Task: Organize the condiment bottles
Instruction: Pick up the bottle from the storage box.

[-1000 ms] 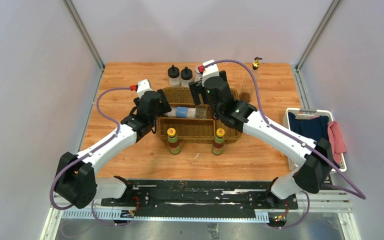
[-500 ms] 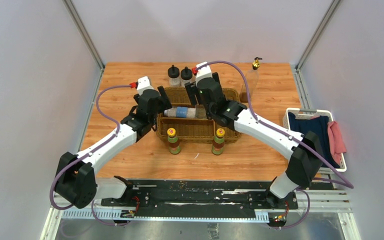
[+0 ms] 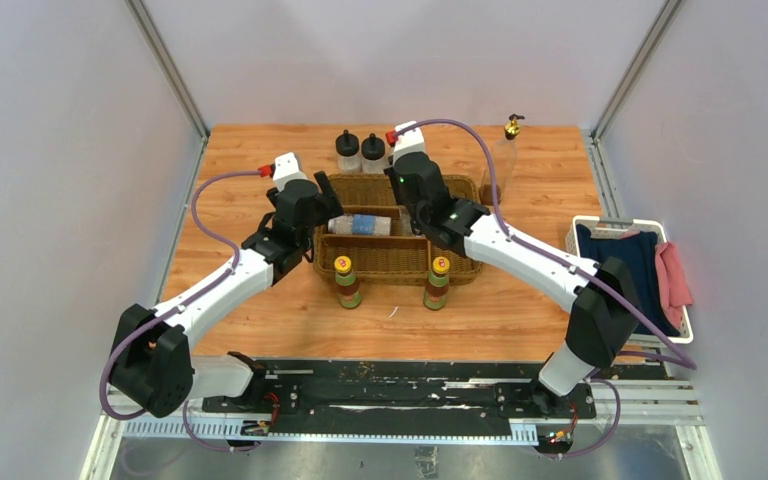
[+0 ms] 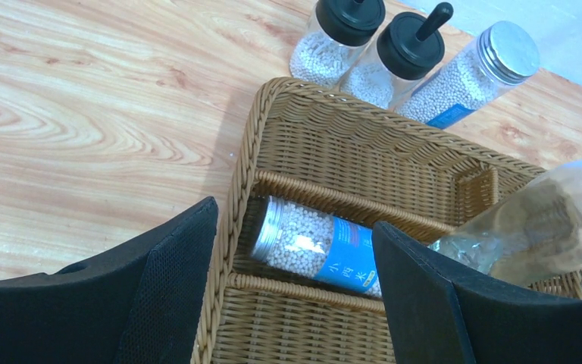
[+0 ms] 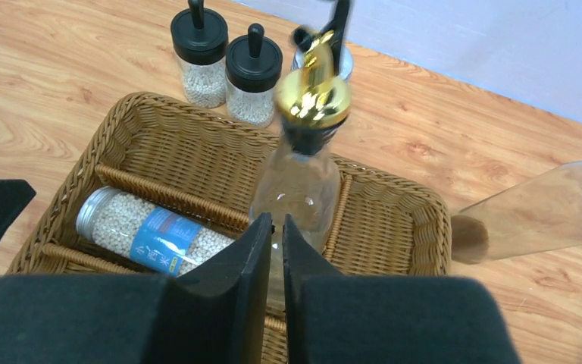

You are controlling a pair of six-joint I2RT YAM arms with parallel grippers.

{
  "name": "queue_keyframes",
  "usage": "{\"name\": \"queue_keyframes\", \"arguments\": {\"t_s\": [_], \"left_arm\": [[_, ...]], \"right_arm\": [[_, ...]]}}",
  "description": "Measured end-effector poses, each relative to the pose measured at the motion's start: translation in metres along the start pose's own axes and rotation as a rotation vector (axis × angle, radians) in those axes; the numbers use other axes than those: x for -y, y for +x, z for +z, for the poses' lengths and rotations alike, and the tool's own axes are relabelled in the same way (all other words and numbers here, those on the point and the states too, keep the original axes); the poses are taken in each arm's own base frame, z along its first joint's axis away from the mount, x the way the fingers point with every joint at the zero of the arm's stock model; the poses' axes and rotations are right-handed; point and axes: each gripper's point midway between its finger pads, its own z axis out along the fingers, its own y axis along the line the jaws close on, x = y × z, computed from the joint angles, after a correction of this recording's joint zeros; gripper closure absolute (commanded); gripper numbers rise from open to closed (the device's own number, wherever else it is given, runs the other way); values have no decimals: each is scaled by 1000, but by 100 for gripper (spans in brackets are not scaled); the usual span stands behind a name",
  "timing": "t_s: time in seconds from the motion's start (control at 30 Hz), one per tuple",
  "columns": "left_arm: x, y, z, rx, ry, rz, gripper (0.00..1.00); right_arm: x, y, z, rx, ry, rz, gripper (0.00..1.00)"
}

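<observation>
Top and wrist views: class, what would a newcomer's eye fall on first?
A wicker basket sits mid-table, with a blue-labelled jar lying on its side inside. A gold-topped clear bottle rises over it just beyond the right hand, whose fingers are nearly closed.

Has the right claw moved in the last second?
Yes. In the top view, the right claw has shifted left over the wicker basket, toward the black-capped bottles at the far edge.
</observation>
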Motion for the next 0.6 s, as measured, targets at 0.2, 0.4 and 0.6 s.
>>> {"name": "queue_keyframes", "arguments": {"t_s": [0.2, 0.4, 0.6], "left_arm": [[-2, 3, 0, -4, -3, 2, 21], [-2, 3, 0, -3, -4, 2, 21], [-2, 4, 0, -3, -4, -9, 21]], "right_arm": [[4, 0, 2, -1, 8, 1, 100], [4, -2, 1, 2, 6, 4, 100], [4, -3, -1, 6, -2, 7, 100]]}}
